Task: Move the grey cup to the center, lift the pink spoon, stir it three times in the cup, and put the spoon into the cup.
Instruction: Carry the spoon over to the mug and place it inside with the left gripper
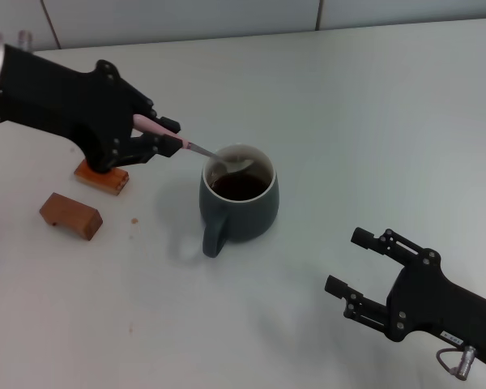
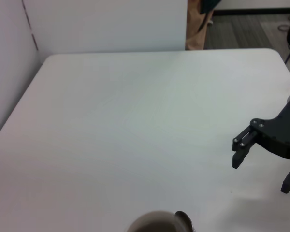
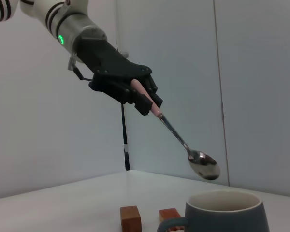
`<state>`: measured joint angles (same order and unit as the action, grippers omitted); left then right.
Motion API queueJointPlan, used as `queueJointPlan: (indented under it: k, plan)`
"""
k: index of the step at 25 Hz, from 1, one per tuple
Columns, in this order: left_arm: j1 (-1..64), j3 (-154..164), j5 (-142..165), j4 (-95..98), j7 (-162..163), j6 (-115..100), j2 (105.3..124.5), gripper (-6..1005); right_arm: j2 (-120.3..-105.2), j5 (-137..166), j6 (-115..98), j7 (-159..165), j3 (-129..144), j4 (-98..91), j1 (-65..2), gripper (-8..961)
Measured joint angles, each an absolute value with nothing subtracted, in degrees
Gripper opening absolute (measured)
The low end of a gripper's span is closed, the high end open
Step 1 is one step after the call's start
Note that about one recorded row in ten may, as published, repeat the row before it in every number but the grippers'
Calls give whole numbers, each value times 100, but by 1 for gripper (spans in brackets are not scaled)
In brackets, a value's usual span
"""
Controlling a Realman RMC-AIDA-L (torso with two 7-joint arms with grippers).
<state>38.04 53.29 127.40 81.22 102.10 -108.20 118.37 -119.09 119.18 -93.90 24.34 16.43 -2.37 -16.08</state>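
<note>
The grey cup (image 1: 239, 204) stands mid-table with its handle toward me; it also shows in the right wrist view (image 3: 225, 212). My left gripper (image 1: 168, 136) is shut on the pink spoon (image 1: 196, 148) by its pink handle. The spoon slopes down to the right, with its silver bowl (image 3: 203, 165) held just above the cup's rim, not touching it. In the left wrist view only the cup's rim (image 2: 152, 223) and the spoon's tip (image 2: 183, 219) show at the frame's edge. My right gripper (image 1: 352, 261) is open and empty, low at the front right, apart from the cup.
Two small brown wooden blocks lie left of the cup: one (image 1: 70, 215) near the front left, one (image 1: 102, 177) under my left gripper. They also show in the right wrist view (image 3: 130, 218). A wall runs along the table's far edge.
</note>
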Motion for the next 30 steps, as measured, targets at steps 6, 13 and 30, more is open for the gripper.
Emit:
queueJointPlan:
  k: [6,13,30]
  plan:
    - [4029,5557,12929,7985,10121,-10620,11841,135,-11914,11919,-9378,2435,1643,-231,-1615,754]
    - [4123,6018,13318,7915,10155,-10260,11854,137,-11918,11934,-9382,2453,1645,-204,-1644,754]
    - [4655,7175,14157,7136,10219,-9293,11910,142,-11909,11951,-9408,2514,1690,-229,-1647,754]
